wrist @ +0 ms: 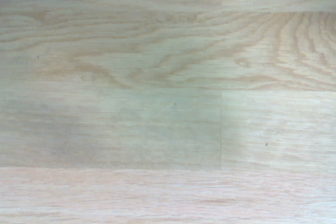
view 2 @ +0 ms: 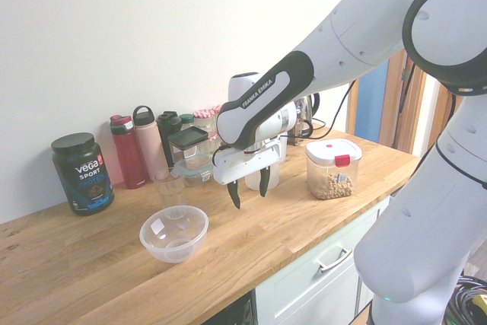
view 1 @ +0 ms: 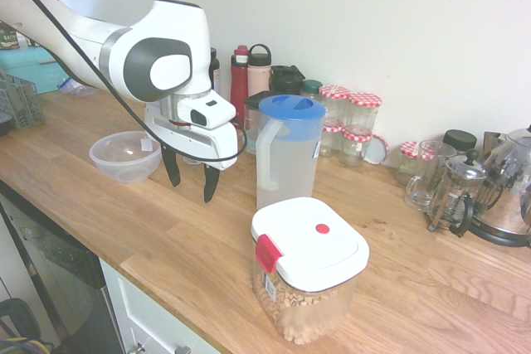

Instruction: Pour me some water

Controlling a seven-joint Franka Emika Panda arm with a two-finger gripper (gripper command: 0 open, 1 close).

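Note:
A tall frosted jug (view 1: 288,159) with a round blue lid (view 1: 291,108) and a white handle stands upright on the wooden counter (view 1: 166,238). The water (view 1: 292,173) shows only faintly through its wall. My gripper (view 1: 191,178) hangs just above the counter to the left of the jug, open, with nothing between its black fingers (view 1: 172,170). In the second exterior view the gripper (view 2: 249,192) covers most of the jug. A small clear glass (view 2: 171,186) stands behind a clear plastic bowl (view 2: 173,232). The wrist view shows bare wood.
A square white-lidded tub (view 1: 309,275) of beige grains stands in front of the jug near the counter edge. The clear bowl (view 1: 124,155) lies left of the gripper. Bottles (view 1: 240,79), red-checked jars (view 1: 358,122), glass mugs and a French press (view 1: 455,192) line the wall. A black Vega tub (view 2: 82,171) stands at the far end.

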